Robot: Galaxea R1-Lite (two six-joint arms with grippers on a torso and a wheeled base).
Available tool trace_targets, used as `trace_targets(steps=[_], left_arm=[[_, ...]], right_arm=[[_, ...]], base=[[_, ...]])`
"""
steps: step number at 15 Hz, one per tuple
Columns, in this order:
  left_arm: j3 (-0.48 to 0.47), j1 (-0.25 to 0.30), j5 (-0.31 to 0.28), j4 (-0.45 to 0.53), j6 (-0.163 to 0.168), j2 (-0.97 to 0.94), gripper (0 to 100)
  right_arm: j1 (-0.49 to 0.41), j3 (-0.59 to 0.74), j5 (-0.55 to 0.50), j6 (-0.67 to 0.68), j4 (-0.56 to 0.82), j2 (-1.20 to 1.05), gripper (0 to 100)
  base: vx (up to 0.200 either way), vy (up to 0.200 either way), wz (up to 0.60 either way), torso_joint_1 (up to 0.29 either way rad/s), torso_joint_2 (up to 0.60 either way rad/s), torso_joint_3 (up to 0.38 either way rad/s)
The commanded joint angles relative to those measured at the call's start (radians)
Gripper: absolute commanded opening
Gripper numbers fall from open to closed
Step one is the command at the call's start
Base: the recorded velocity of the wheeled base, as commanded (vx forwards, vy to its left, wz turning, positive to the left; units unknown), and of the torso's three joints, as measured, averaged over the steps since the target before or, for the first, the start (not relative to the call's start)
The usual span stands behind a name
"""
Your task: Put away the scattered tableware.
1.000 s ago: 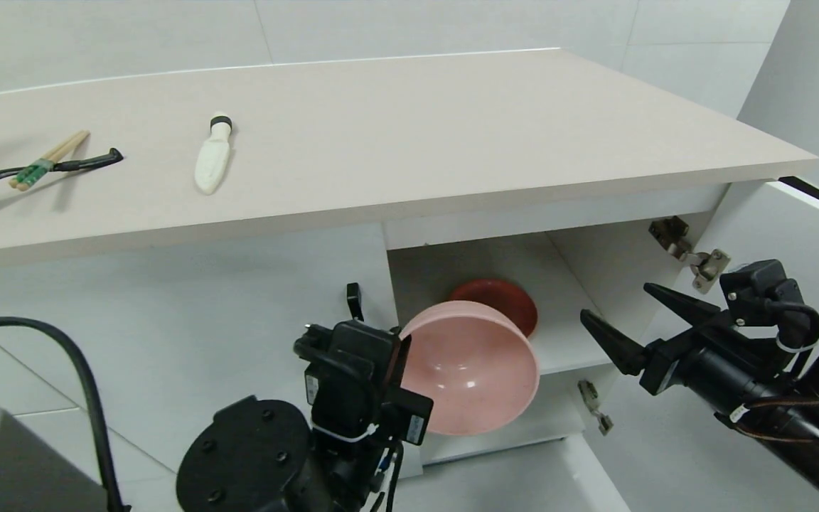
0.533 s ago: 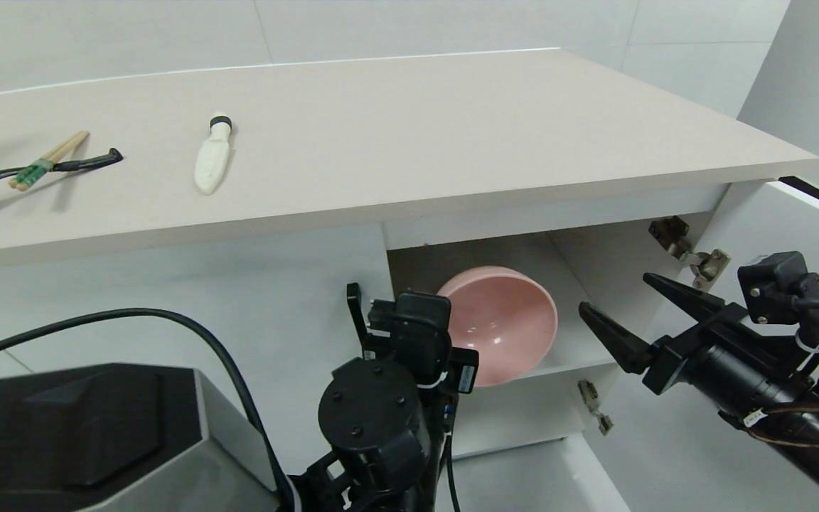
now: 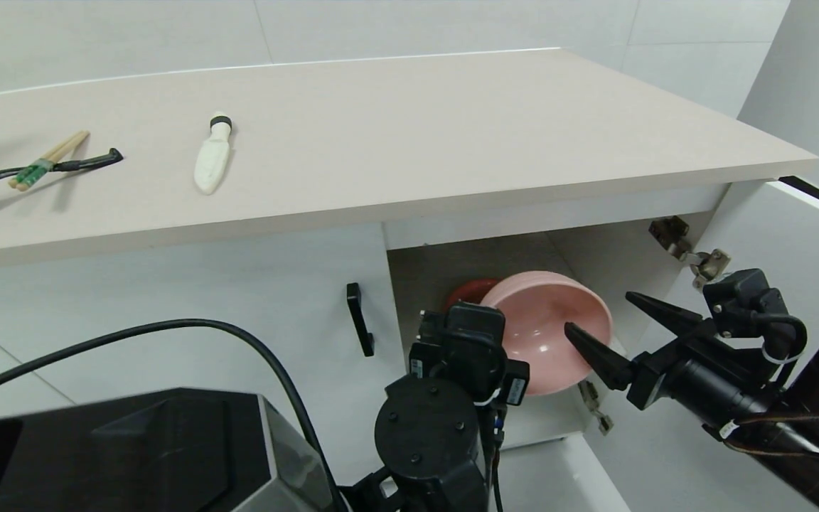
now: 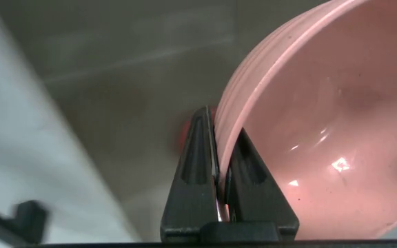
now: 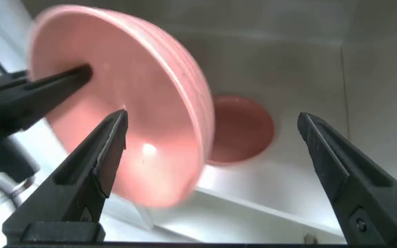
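A pink bowl (image 3: 548,323) is held by its rim inside the open cupboard, tilted, above the shelf; my left gripper (image 4: 220,169) is shut on the bowl's (image 4: 316,131) rim. Behind it on the shelf lies a red dish (image 3: 468,290), also seen past the bowl (image 5: 136,124) as the red dish (image 5: 240,131). My right gripper (image 3: 612,331) stands open just right of the bowl at the cupboard mouth, its fingers (image 5: 98,169) wide apart with nothing between them. On the countertop lie a cream-coloured spoon (image 3: 212,158) and a pair of wooden chopsticks (image 3: 47,159).
The cupboard's right door (image 3: 772,235) hangs open with its hinges (image 3: 690,252) exposed. The left door is closed, with a black handle (image 3: 360,328). A black cable (image 3: 40,171) runs along the countertop's left end beside the chopsticks.
My left gripper has carried the pink bowl rightward in the cupboard opening. The right gripper has shifted slightly left, closer to the bowl.
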Motion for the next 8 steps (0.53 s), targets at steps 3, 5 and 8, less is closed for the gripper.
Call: trace_targets(steps=[3,5,8], left_arm=[[-0.006,-0.025,0.000,-0.001,-0.003,0.016,0],[-0.006,-0.025,0.002,-0.001,-0.003,0.013,0],[-0.008,-0.025,0.002,-0.001,-0.004,0.009,0]], right_arm=[[-0.046,-0.001,0.000,0.000,-0.002,0.017,100],[-0.046,-0.003,0.000,0.000,-0.002,0.017,100],[-0.047,-0.001,0.000,0.000,-0.002,0.017,100]], base=[[0.000,0.000,0.00,0.000,0.00,0.000],[0.000,0.000,0.00,0.000,0.00,0.000],[0.000,0.000,0.00,0.000,0.00,0.000]])
